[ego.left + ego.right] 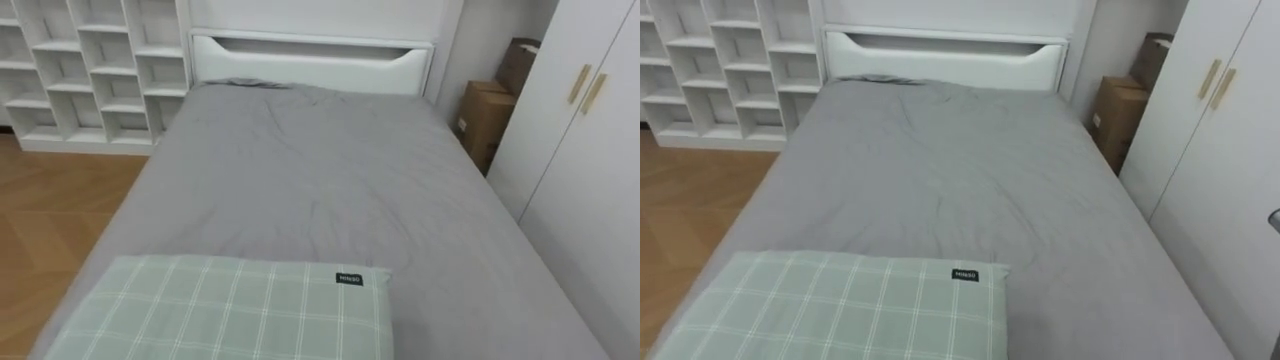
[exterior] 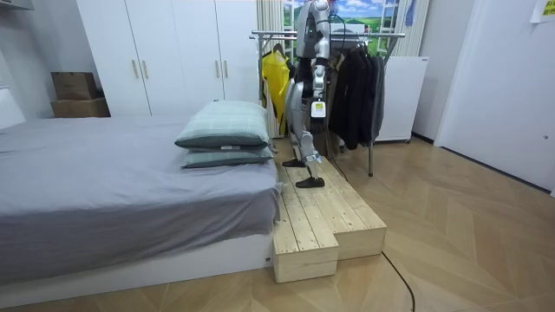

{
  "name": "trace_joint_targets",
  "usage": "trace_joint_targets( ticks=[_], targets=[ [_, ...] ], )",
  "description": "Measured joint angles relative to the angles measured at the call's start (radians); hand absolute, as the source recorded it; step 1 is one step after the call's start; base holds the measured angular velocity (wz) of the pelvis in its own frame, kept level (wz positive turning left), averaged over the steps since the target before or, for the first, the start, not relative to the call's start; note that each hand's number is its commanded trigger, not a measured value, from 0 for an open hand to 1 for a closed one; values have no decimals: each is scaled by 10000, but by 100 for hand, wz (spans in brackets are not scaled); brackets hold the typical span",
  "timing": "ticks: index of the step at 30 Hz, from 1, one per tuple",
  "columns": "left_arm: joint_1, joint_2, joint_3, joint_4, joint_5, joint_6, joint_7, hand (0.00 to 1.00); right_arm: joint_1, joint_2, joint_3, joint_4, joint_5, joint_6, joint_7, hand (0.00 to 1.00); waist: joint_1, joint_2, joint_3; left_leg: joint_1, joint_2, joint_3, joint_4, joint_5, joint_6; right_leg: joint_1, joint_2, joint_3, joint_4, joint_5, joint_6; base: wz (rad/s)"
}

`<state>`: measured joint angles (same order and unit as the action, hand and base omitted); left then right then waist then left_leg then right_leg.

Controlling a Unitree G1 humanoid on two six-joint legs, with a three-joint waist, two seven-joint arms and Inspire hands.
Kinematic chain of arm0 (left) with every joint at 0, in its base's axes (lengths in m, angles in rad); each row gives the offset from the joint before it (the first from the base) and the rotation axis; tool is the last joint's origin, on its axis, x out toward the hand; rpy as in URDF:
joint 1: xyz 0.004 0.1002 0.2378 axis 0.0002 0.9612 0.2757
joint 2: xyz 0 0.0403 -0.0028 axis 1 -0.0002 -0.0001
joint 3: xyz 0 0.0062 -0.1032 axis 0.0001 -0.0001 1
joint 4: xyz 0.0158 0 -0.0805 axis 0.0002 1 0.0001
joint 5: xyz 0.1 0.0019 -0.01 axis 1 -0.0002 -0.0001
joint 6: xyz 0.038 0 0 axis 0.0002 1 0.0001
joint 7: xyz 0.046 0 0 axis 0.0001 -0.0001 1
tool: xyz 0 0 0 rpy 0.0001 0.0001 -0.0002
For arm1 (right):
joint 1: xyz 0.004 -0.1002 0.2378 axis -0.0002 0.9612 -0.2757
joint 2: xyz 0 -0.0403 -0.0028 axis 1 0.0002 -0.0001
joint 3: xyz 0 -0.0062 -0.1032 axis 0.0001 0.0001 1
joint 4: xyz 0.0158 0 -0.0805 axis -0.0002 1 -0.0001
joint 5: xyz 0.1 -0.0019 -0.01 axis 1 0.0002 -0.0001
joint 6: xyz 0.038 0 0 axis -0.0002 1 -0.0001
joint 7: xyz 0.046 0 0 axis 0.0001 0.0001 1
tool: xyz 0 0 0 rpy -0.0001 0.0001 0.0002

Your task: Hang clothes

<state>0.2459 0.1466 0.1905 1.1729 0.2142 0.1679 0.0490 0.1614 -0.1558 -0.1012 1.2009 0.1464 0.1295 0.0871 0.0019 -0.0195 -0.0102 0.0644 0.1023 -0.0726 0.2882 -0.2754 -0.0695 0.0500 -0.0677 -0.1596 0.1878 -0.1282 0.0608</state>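
Robot on a step: I'm standing it on a wooden step [image 2: 323,217] beside the clothes rack [image 2: 386,35].
Left hand [image 2: 316,102] hanging, grip unreadable; yellow garment [image 2: 276,74] probably light and limp, so I'm aiming for its collar.

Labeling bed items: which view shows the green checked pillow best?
Room view: the whole green checked pillow shows, stacked on a second pillow on the bed. Both eye views show its top face, cut off at the bottom edge.
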Motion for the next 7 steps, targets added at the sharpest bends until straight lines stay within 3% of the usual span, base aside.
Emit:
trace_joint_targets(
  ticks=[7],
  targets=[
    [-248,-21,-508,-44,342,-35,242,0,7,-108,-13,4,170,1,-1,0,-42,162,13,16,3,-1,-111,14,10,3,8,-10,-40,13,0,0]
  ],
)
